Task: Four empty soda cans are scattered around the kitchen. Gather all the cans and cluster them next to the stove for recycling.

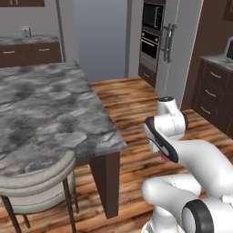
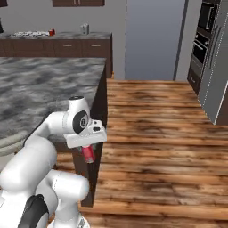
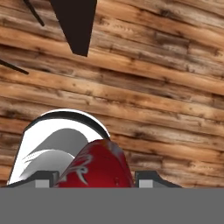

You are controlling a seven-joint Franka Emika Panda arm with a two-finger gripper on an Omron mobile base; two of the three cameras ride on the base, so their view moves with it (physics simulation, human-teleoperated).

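My gripper (image 2: 88,152) hangs below the folded white arm, beside the island's corner, shut on a red soda can (image 2: 89,155). The hand view looks down at the wood floor, with this soda can (image 3: 99,167) red and close between the two fingertips. From the left base view, a sliver of the can (image 1: 162,156) peeks from behind the arm. On the far counter lies the stove (image 2: 27,34), and another red soda can (image 2: 52,32) stands at its right end.
A grey marble island (image 1: 45,109) fills the left, with a chair (image 1: 38,179) tucked at its near end. A wall oven stack (image 1: 150,38) and drawers (image 1: 211,93) line the right. A small silvery object (image 2: 84,29) stands on the far counter. Open wood floor (image 2: 151,133) lies ahead.
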